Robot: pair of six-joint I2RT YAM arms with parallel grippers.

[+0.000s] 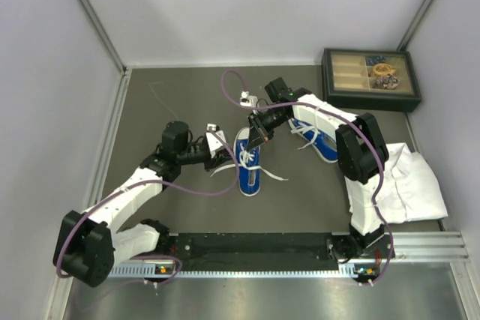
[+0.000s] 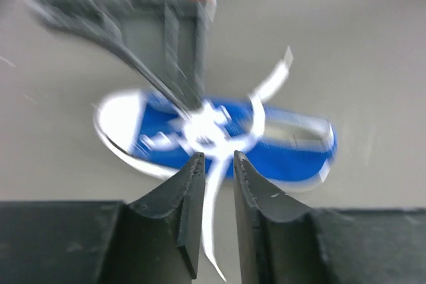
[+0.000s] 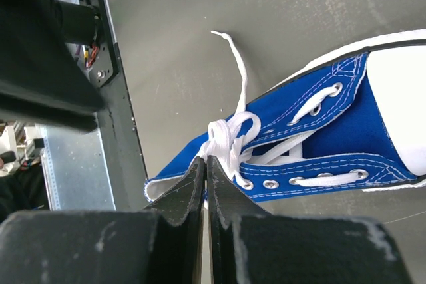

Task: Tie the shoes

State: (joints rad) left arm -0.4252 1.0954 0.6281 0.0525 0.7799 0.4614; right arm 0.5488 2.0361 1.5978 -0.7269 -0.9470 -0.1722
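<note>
One blue sneaker (image 1: 250,166) with a white toe cap lies mid-table, toe toward the back. It also shows in the left wrist view (image 2: 293,151), blurred, and in the right wrist view (image 3: 346,121). The second sneaker (image 1: 316,140) lies to the right, partly under the right arm. My right gripper (image 1: 259,136) (image 3: 205,159) is shut on a white lace at the knot (image 3: 227,139) over the middle shoe's eyelets. My left gripper (image 1: 224,151) (image 2: 218,157) is at that shoe's left side, jaws slightly apart, with a loose lace strand (image 2: 214,194) running between them.
A crumpled white cloth (image 1: 411,185) lies at the right, near the right arm's base. A dark compartment box (image 1: 370,79) stands at the back right. Grey walls enclose the mat on three sides. A black rail (image 1: 255,243) runs along the near edge.
</note>
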